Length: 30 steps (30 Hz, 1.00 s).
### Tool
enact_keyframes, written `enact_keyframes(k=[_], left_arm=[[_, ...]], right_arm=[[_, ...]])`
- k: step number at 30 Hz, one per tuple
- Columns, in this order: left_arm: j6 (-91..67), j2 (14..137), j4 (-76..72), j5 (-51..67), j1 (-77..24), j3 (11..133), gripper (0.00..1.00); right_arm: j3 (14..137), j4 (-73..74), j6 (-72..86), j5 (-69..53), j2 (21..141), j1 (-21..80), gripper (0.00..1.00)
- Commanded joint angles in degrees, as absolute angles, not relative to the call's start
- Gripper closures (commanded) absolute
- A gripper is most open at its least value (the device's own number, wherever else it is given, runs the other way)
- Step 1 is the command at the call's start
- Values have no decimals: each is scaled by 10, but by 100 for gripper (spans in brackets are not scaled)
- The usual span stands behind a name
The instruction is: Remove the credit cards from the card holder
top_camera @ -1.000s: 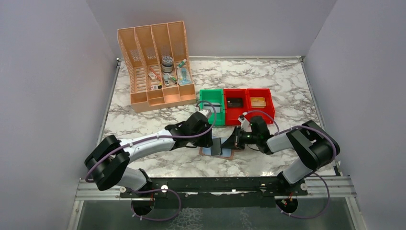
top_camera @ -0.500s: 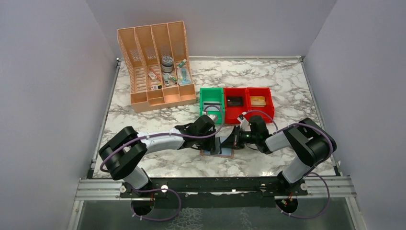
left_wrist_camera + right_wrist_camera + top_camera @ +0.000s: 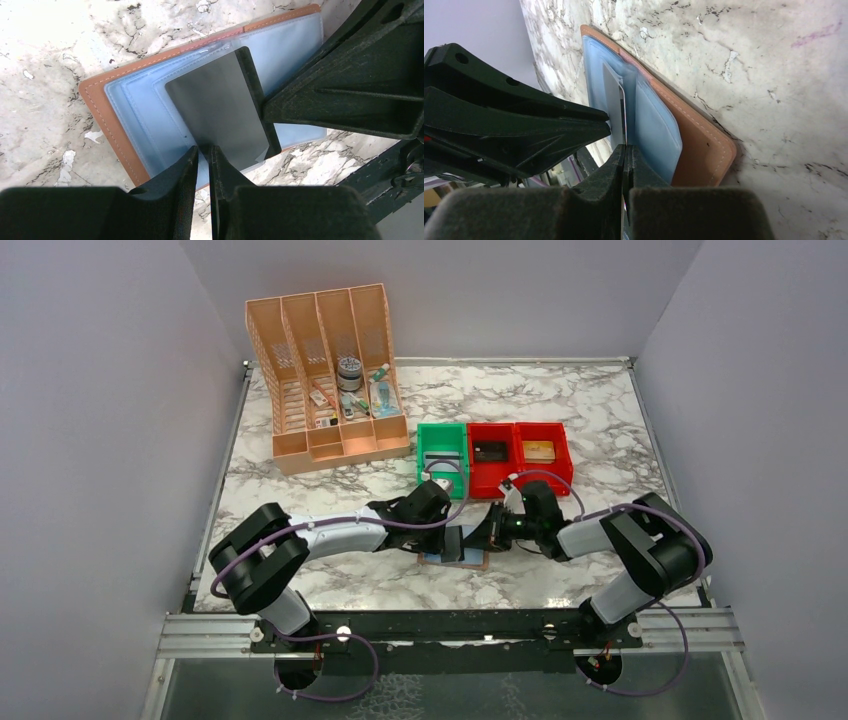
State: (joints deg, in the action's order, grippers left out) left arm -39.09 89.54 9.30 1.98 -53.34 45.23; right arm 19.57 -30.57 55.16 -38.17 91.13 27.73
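Observation:
The card holder [image 3: 474, 563] lies open on the marble, brown outside and light blue pockets inside [image 3: 137, 107] [image 3: 704, 145]. A dark grey credit card [image 3: 220, 107] sticks partly out of a pocket and shows edge-on in the right wrist view [image 3: 615, 107]. My right gripper [image 3: 490, 534] [image 3: 625, 150] is shut on the card's edge. My left gripper [image 3: 447, 539] [image 3: 204, 150] sits at the card's near corner with a narrow gap between its fingers. Nothing shows between them. No other card shows in the holder.
A green bin [image 3: 442, 453] and two red bins [image 3: 518, 454] stand just behind the holder, with small items inside. An orange file organiser [image 3: 325, 380] with small items stands at the back left. Grey walls close in both sides.
My left arm has lowered its gripper to the holder and the card. The right gripper has stayed on the card's edge.

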Motion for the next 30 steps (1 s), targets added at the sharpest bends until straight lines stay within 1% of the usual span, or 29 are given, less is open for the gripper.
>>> enact_keyframes(k=[1,10,15,22,24,28,30], left_arm=[[-384,903,132,-13,-535,450,82],[-382,901,133,-16,-536,452,84],[-380,900,133,-11,-537,453,84],[-378,904,130,-11,-538,461,85],[-380,904,130,-10,-538,461,85],[-380,902,128,-9,-539,460,85],[-379,901,129,-9,-539,459,85]], right_arm=[[188,-287,542,-361,898,275,99],[182,-239,529,-317,850,275,99],[184,-233,520,-319,839,275,97],[193,-244,504,-345,849,275,81],[196,-247,501,-352,855,275,74],[197,-269,500,-369,875,275,69],[200,-283,500,-382,887,275,68]])
